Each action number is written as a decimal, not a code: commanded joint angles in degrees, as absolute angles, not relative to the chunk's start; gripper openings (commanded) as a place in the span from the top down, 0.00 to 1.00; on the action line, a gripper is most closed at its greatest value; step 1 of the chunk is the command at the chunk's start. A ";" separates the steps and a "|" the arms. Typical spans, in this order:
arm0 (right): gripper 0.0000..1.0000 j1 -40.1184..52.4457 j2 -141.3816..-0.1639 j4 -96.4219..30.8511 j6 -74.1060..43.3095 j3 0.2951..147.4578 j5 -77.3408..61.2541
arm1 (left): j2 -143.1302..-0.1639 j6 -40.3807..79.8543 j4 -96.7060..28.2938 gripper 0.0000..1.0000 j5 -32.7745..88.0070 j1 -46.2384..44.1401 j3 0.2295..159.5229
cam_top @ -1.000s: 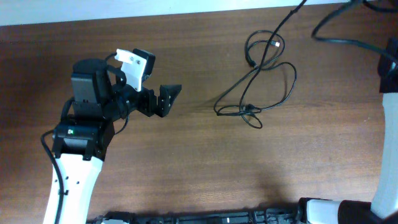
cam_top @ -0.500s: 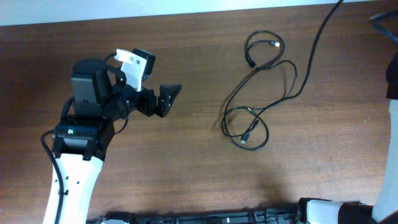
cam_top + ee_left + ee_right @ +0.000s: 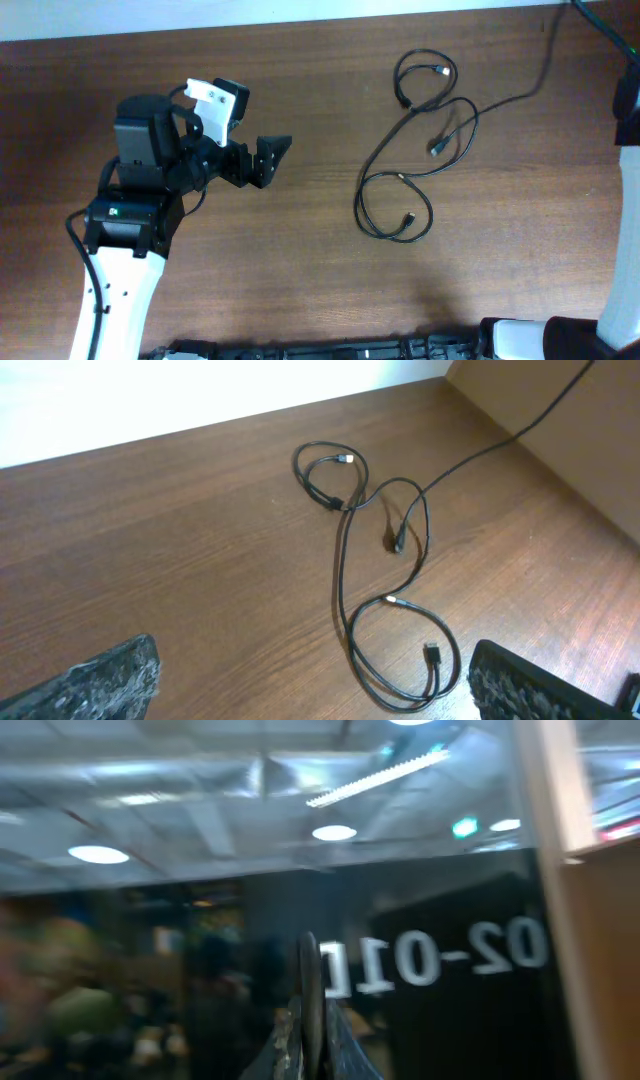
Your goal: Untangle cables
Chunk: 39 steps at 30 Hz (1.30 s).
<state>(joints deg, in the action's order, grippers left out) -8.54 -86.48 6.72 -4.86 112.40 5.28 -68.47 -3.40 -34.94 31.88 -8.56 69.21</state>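
Overhead, starting at the left: one left arm (image 3: 130, 230) reaches in over the brown table (image 3: 300, 290), white lower link, black wrist. Its left gripper (image 3: 270, 160) points right, jaws spread as wide as they go, nothing between them. It hangs well apart from the work. The left wrist view confirms it, with one rough black finger in each bottom corner and black cable lying on the wood between.

Moving to the middle right, here are the cables (image 3: 410, 113), thin and black, lying loose on the wood. Two closed loops show: a small upper loop (image 3: 398, 75) near the far edge and a wider lower loop (image 3: 359, 205) nearer the robot, joined by strands that cross between them. I count four small plug ends (image 3: 437, 148) for certain: two on the upper loop, one hanging in the middle bend, one inside the lower loop. How many separate cords that makes, I cannot tell.

Further right, one single strand (image 3: 520, 95) leaves the bundle and climbs off past the top right corner. One right arm (image 3: 628, 180) stands at the right edge. On the right wrist view, the right gripper (image 3: 310, 1020) is aimed up at a glass wall and ceiling lights, fingers pressed together. Whether that strand is pinched there, I cannot tell.
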 commanded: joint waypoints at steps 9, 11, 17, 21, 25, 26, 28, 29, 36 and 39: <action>0.96 -21.04 -89.54 -4.60 -0.45 112.95 13.61 | -68.12 -3.03 -34.85 0.01 31.64 -8.47 69.38; 0.96 -24.16 -89.49 -4.93 -0.51 112.97 15.16 | -68.12 -3.03 -34.85 0.01 31.64 -8.47 69.38; 0.96 -31.99 -87.37 -4.10 -3.66 115.31 15.46 | -68.12 -3.03 -34.85 0.01 31.64 -8.47 69.38; 0.96 -36.69 -86.72 -4.36 -3.64 120.51 15.46 | -68.12 -3.03 -34.85 0.01 31.64 -8.47 69.38; 0.96 -39.62 -86.48 -5.85 -3.64 124.09 15.46 | -68.12 -3.03 -34.85 0.01 31.64 -8.47 69.38; 0.96 -40.25 -86.43 -6.09 -3.62 124.46 15.49 | -68.12 -3.03 -34.85 0.01 31.66 -8.47 69.38; 0.96 -41.43 -86.43 -7.03 -3.46 124.75 15.46 | -68.12 -3.03 -34.85 0.01 31.64 -8.47 69.38; 0.96 -42.09 -86.46 -8.27 -3.38 124.75 15.51 | -68.12 -3.03 -34.85 0.01 31.64 -8.47 69.38; 0.96 -47.79 -88.99 -25.78 -3.44 124.68 15.55 | -68.12 -3.03 -34.85 0.01 31.66 -8.47 69.38; 0.96 -50.24 -90.50 -32.49 -3.46 124.68 15.53 | -68.12 -3.03 -34.85 0.01 31.64 -8.47 69.38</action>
